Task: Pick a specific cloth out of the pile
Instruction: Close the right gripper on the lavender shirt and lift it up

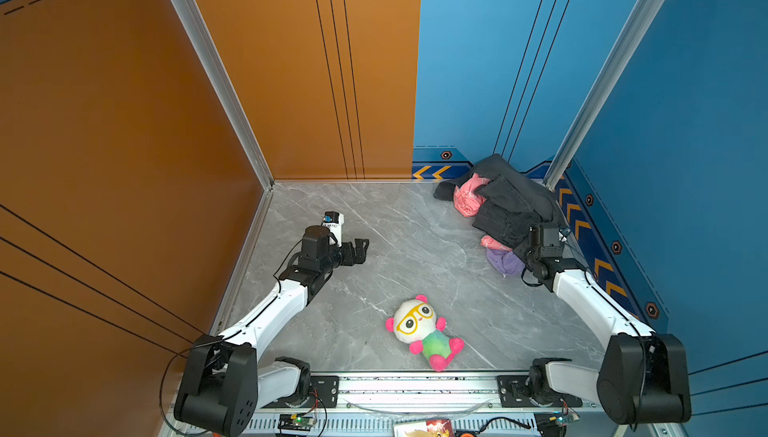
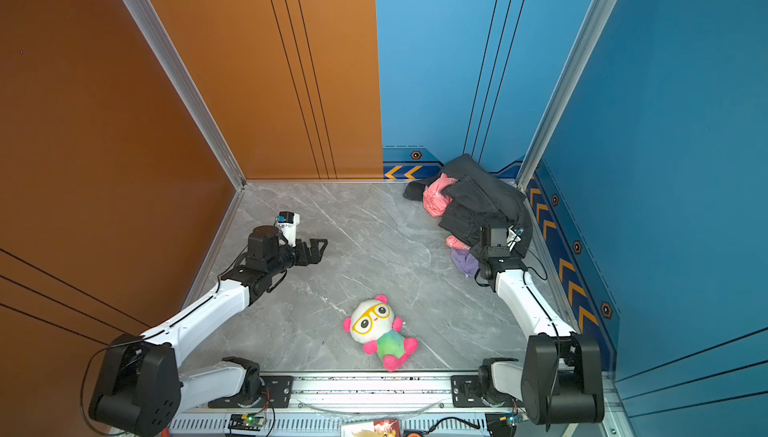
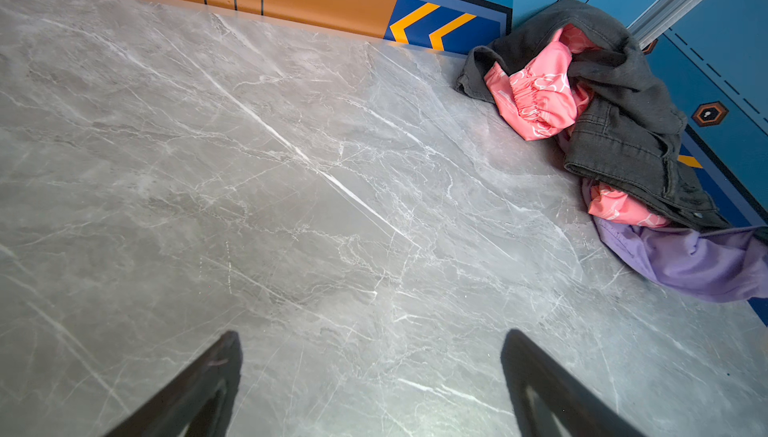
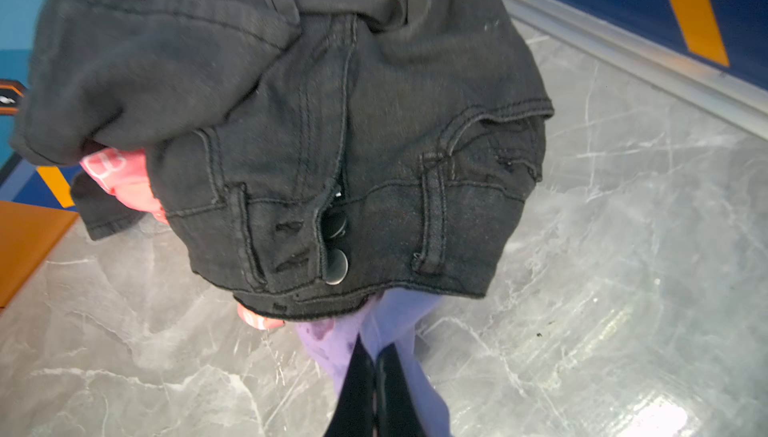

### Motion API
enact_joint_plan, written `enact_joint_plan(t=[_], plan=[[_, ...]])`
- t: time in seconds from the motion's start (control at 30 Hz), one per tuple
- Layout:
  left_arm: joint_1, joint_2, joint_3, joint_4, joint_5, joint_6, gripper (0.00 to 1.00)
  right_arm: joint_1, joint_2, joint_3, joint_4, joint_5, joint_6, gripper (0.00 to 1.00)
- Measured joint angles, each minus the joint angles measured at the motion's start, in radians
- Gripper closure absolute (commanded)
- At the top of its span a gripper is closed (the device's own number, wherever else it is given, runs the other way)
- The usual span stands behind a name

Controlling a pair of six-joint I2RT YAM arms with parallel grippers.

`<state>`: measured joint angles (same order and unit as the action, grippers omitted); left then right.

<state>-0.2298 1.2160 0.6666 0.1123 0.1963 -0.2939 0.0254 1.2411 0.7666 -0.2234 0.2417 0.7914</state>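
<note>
**Inspector:** How was the right claw found?

**Clerk:** The right claw was pressed together, pinching a fold of the cloth. The cloth was lavender and was gripped just clear of the jeans' waistband.

**Inspector:** And where did the cloth lie?

**Clerk:** It was at the near edge of the pile, in the far right corner of the worktop, close to the blue wall. Most of it sat beneath the dark grey jeans, and only a bunched portion showed in both top views. A pink garment was tucked under the jeans at the far side of the pile. A second pink fold touched the cloth.

**Inspector:** What of the left claw?

**Clerk:** The left claw was spread wide over bare worktop, well apart from the pile and touching nothing.

**Inspector:** Was anything else on the worktop?

**Clerk:** A plush panda lay on its back near the front rail, apart from both claws.
</note>
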Motion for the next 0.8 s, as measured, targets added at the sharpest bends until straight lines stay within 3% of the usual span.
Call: enact_joint_plan(t=[0.4, 0.8], plan=[[-0.001, 0.002, 0.000, 0.009, -0.001, -0.016, 0.02, 0.046, -0.099, 0.105, 0.000, 0.129, -0.028, 1.00], [-0.016, 0.002, 0.000, 0.022, -0.009, -0.029, 0.02, 0.080, -0.125, 0.206, 0.008, 0.184, -0.113, 1.00]])
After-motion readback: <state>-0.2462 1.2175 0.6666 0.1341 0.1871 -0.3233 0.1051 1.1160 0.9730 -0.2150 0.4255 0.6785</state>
